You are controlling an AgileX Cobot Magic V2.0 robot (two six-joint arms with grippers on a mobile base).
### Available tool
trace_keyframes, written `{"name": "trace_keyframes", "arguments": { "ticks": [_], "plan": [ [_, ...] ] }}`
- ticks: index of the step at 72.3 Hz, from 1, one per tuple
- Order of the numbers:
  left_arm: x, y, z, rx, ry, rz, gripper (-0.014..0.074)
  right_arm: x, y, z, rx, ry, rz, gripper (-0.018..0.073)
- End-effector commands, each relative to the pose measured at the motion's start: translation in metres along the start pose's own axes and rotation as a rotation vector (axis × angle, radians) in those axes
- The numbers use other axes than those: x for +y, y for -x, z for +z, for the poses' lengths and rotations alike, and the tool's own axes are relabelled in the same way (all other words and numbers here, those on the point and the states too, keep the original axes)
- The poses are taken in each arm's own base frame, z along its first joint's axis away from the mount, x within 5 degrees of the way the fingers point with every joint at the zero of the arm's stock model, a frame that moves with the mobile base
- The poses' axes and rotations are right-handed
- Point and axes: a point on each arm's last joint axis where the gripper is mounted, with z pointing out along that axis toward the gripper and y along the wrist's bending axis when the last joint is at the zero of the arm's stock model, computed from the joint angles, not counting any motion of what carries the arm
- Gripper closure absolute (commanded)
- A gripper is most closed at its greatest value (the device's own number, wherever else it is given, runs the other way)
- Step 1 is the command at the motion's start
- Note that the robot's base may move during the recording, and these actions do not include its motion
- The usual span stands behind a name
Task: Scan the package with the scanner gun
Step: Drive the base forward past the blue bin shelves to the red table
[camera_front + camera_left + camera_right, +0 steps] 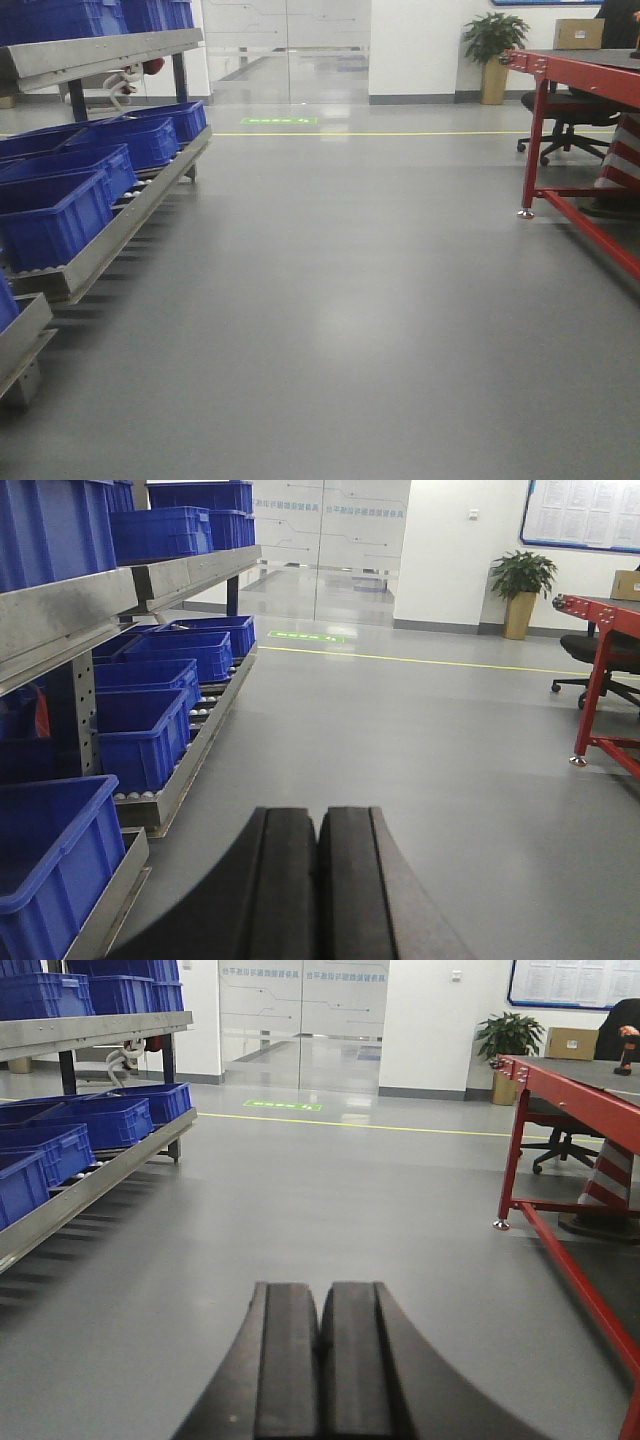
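A grey floor [330, 300] runs between a left rack [100, 50] of blue bins [55, 215] and a red desk [536, 140] on the right, with a cardboard box [578, 33] at the desk's far end. Nearest, the left hand [320, 820] and right hand [322, 1295] are each pressed closed on nothing.

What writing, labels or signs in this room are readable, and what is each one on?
No text here is legible.
On the glass partition: pale lettering, too blurred to read.
On the notice board: printed sheets, too small to read.
On the green floor marking: any text is blurred.
On the cardboard box: no print can be made out.
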Motion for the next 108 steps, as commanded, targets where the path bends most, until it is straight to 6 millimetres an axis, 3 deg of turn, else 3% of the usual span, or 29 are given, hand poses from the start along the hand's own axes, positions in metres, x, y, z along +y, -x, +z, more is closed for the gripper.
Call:
{"name": "trace_keyframes", "arguments": {
  "ticks": [1, 108],
  "plan": [
    [0.0001, 0.0024, -0.0004, -0.021, 0.002, -0.001, 0.0707, -0.0001, 0.0013, -0.0003, -0.017, -0.001, -0.005, 0.0727],
    [0.0001, 0.0024, -0.0004, -0.021, 0.002, -0.001, 0.0707, -0.0001, 0.0013, -0.0003, -0.017, -0.001, -0.005, 0.0727]
  ]
}}
